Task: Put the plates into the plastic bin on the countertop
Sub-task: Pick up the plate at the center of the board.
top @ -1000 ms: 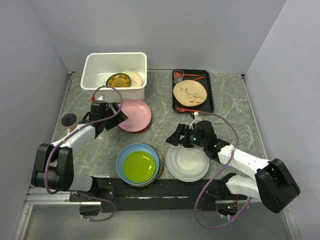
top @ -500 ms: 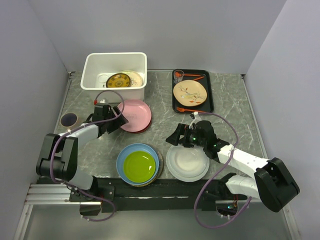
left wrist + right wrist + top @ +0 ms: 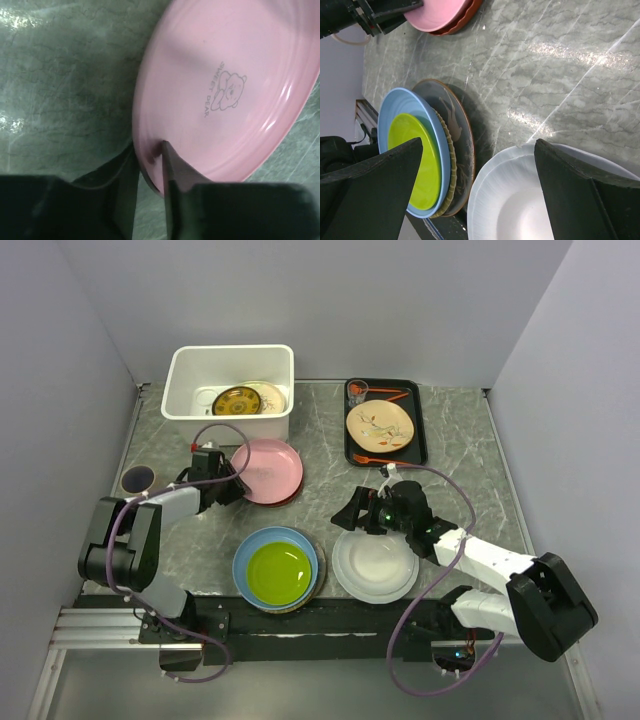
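Observation:
A pink plate (image 3: 272,468) (image 3: 225,90) lies on a red-brown plate (image 3: 465,17) in front of the white plastic bin (image 3: 180,370). My left gripper (image 3: 232,480) (image 3: 150,155) is shut on its left rim, one finger inside, the other underneath. A gold-patterned brown plate (image 3: 237,400) and a cream one (image 3: 268,395) lie in the bin. Near the front, a lime green plate (image 3: 278,572) (image 3: 415,160) sits on a blue plate (image 3: 255,545) atop a dark deer plate (image 3: 457,130). My right gripper (image 3: 360,515) (image 3: 479,145) hangs open over the white plate's (image 3: 375,568) (image 3: 520,200) far edge.
A black tray (image 3: 418,415) at the back right holds a peach flower plate (image 3: 380,423) and orange cutlery. A small dark cup (image 3: 136,478) stands at the countertop's (image 3: 450,480) left edge. Walls close in the left, back and right.
My left gripper has come down onto the pink plate's left rim and closed on it. The right arm and the plates have not moved.

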Motion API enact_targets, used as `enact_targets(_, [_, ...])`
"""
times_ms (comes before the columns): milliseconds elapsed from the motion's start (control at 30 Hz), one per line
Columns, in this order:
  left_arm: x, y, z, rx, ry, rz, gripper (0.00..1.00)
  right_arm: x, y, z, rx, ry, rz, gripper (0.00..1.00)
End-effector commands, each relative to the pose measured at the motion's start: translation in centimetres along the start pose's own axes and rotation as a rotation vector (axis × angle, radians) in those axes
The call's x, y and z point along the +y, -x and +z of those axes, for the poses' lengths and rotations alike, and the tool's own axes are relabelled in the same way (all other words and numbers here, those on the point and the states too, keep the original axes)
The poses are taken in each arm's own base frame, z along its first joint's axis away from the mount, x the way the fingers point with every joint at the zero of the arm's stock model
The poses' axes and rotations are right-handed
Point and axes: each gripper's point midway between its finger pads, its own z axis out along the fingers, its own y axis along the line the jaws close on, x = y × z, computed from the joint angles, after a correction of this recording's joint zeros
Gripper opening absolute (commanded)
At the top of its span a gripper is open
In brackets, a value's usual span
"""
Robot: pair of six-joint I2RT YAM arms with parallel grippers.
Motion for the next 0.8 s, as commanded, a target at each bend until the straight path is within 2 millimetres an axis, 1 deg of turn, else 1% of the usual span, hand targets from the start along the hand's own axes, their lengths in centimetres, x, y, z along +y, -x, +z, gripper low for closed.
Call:
enact_targets(0, [-1.6, 2.0, -0.2, -0.055, -0.033, 0.029, 0.14, 0.2, -0.1, 0.1, -0.001, 0.008, -0.007, 1.00])
enact_targets(67, [-1.5, 2.0, -0.4, -0.062, -0.028, 0.027, 0.01, 0.2, -0.2, 0.2, 0.005, 0.009, -0.007, 1.00])
enact_targets(267, [-1.4, 2.3, -1.2, -0.079, -0.015, 0.032, 0.01, 0.3, -0.1, 0.4, 0.006, 0.015, -0.003, 1.00])
enact_targets(533, [-2.5, 2.5, -2.3, -0.080, -0.062, 0.030, 0.01, 0.3, -0.2, 0.3, 0.005, 0.016, -0.001, 1.00])
enact_targets(700, [-3.8, 3.3, -3.5, -0.099, -0.106, 0.041, 0.01, 0.4, -0.2, 0.4, 0.006, 0.021, 0.002, 1.00])
enact_targets(733, [-3.7, 3.0, -3.8, -0.086, -0.098, 0.039, 0.01, 0.5, -0.3, 0.4, 0.007, 0.023, 0.000, 1.00])
enact_targets(767, [-3.9, 3.3, -4.2, -0.098, -0.105, 0.042, 0.01, 0.4, -0.3, 0.4, 0.007, 0.021, 0.001, 1.00])
